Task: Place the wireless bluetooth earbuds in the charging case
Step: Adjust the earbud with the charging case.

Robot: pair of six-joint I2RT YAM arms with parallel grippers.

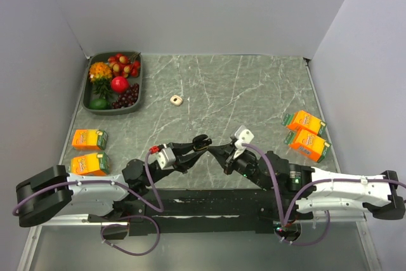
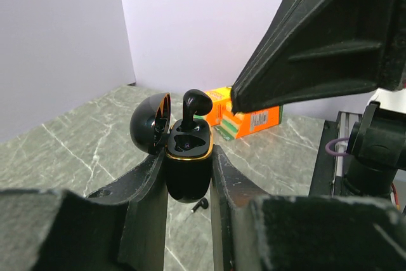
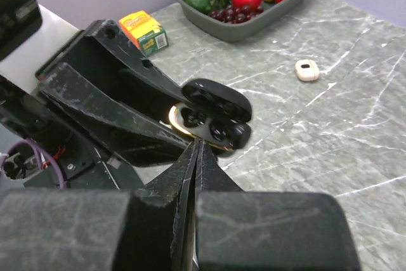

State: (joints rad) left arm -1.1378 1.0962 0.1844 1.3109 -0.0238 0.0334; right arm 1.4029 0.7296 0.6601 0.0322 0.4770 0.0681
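The grey, white-veined surface (image 1: 254, 87) carries a dark tray (image 1: 113, 110) in its far left corner and a beige ring (image 1: 176, 100) near the middle. Two orange cartons (image 1: 89, 139) lie near the left edge, with two further ones (image 1: 306, 122) right. One tiny black earbud (image 2: 200, 204) lies near the front.

Soft, even light, bright in all three views

The glossy charging case (image 2: 188, 176) carries pale reflections, and only faint, soft-edged shadows lie on the desk (image 1: 254, 87) below it. In both wrist views the fingers (image 2: 139, 201) nearer the lens than the case are about as sharp as the case itself.
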